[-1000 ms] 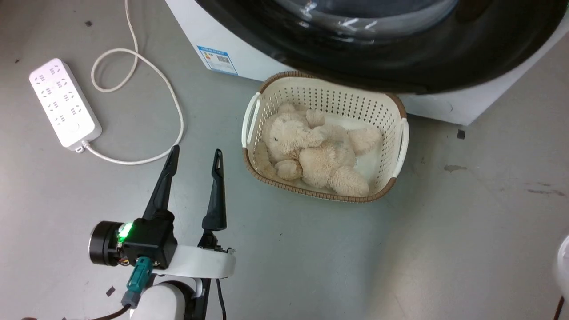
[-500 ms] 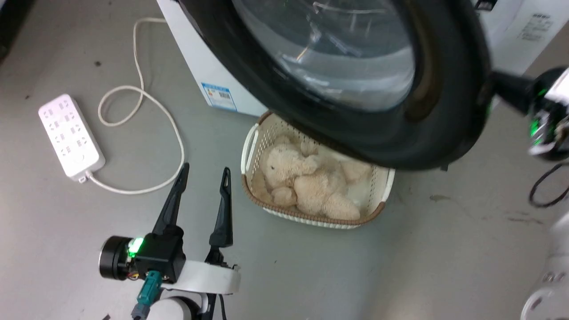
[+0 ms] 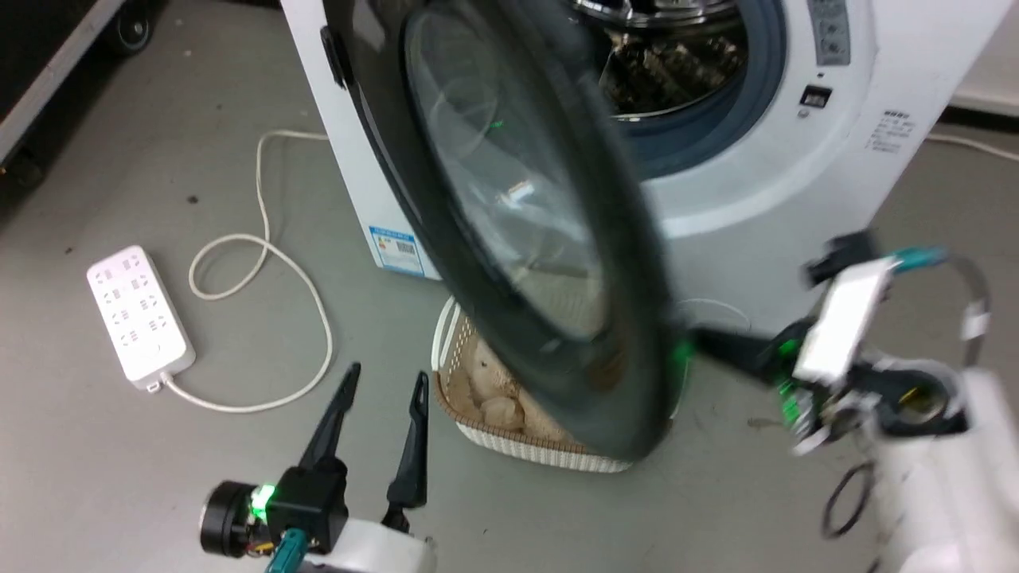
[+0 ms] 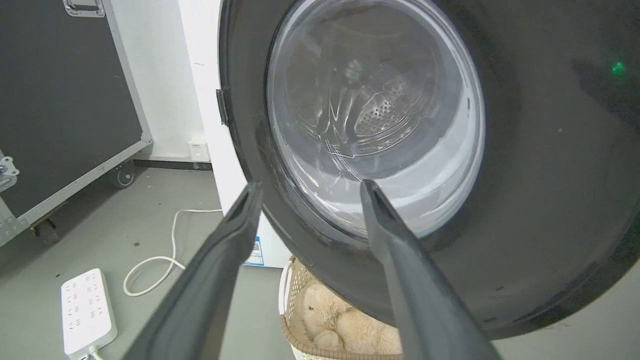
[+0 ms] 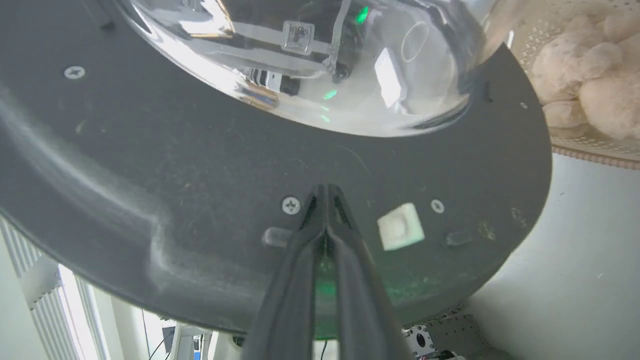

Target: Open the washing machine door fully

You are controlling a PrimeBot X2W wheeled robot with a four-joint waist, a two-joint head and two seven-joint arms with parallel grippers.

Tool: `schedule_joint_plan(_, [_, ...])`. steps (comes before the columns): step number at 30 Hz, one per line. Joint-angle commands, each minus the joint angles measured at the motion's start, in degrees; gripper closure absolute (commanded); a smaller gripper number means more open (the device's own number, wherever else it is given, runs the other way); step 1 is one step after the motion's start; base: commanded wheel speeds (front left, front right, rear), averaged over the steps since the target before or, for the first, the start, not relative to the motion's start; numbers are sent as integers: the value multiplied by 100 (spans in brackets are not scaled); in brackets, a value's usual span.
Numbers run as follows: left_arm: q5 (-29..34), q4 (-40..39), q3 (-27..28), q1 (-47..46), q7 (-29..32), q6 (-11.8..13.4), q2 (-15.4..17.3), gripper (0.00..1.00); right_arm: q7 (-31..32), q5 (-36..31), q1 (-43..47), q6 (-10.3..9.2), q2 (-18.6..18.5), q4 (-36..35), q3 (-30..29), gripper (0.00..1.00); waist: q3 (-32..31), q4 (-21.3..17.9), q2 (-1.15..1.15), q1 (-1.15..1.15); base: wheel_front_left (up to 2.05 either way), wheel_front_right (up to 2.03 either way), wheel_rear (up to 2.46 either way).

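The washing machine door stands part way open. It is swung out from the left side of the white washing machine, so the shiny drum shows behind it. The door hangs over a basket on the floor, and a fluffy toy bear lies in the basket. The right gripper is on the inner side of the door. Its two fingers are pressed together with nothing between them, and their tips touch the dark ring close to the glass bowl. The left gripper is low down on the outer side of the door, apart from it, with its fingers spread wide and holding nothing. A white power strip lies on the floor to the left, with its cable curled beside it.
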Motion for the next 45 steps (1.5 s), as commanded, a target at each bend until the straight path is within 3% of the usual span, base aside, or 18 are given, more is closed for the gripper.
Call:
schedule_joint_plan(1, [-84, 65, -6, 128, -30, -91, 7, 0, -163, 224, 294, 6, 43, -158, 361, 100, -65, -11, 0, 1, 0, 0, 0])
schedule_joint_plan(2, [-84, 65, -6, 128, -30, -91, 7, 0, -163, 224, 294, 6, 43, -158, 361, 100, -65, -11, 0, 1, 0, 0, 0])
schedule_joint_plan(3, [-124, 112, 2, 159, -30, -151, 7, 0, -369, 459, 516, 6, 43, -306, 759, 100, -100, -4, 0, 1, 0, 0, 0])
schedule_joint_plan(4, [-124, 112, 2, 159, -30, -151, 7, 0, -369, 459, 516, 6, 43, -306, 759, 100, -100, -4, 0, 1, 0, 0, 0])
schedule_joint_plan(9, [-168, 123, 106, 146, -30, -232, 6, 0, -1145, 1042, 840, 6, 43, -586, 1855, 100, -78, 34, 0, 1, 0, 0, 0])
schedule_joint_plan(15, [-264, 169, 112, 94, -30, -289, 5, 0, -1487, 1108, 877, 6, 43, -594, 2061, 100, -86, 51, 0, 1, 0, 0, 0])
schedule_joint_plan(16, [-286, 184, 126, 77, -30, -285, 5, 0, -1589, 1017, 887, 6, 43, -591, 2009, 94, -95, 43, 0, 1, 0, 0, 0])
schedule_joint_plan(17, [-305, 199, 140, 63, -30, -278, 5, 0, -1687, 918, 899, 6, 41, -602, 1946, 13, -112, 28, 0, 1, 0, 0, 0])
schedule_joint_plan(18, [-317, 215, 153, 55, -30, -269, 5, 0, -1799, 814, 915, 6, 29, -634, 1865, 0, -136, 6, 0, 1, 0, 0, 0])
schedule_joint_plan(22, [-347, 240, 203, 45, -30, -250, 5, 0, -2496, 57, 1003, 6, -273, -1196, 1602, 0, -234, -112, 0, 1, 0, 0, 0])
schedule_joint_plan(23, [-382, 228, 279, 59, -30, -234, 4, 0, -3445, -843, 1170, 6, -640, -1807, 1476, 0, -316, -232, 0, 1, 0, 0, 0])
schedule_joint_plan(25, [-387, 237, 326, 59, -30, -244, 4, 0, -4111, -1285, 1324, 6, -763, -1985, 1255, 0, -378, -315, 0, 1, 0, 0, 0])
schedule_joint_plan(29, [-379, 252, 426, 49, -30, -278, 5, 0, -5322, -2799, 1636, 6, -1404, -2453, 1391, 0, -476, -465, 0, 1, 0, 0, 0])
schedule_joint_plan(32, [-366, 242, 500, 100, -30, -270, 5, 0, -6141, -3808, 1968, 6, -1563, -2636, 1304, 0, -548, -569, 0, 1, 0, 0, 0])
schedule_joint_plan(37, [-367, 223, 600, 193, -30, -285, 5, 0, -7066, -5317, 2694, 6, -1198, -2909, 821, 0, -580, -682, 0, 1, 0, 0, 0])
schedule_joint_plan(45, [-273, 231, 591, 249, -30, -308, 9, 0, -7474, -6372, 3687, 6, -115, -2938, 268, 0, -501, -752, 0, 1, 0, 0, 0])
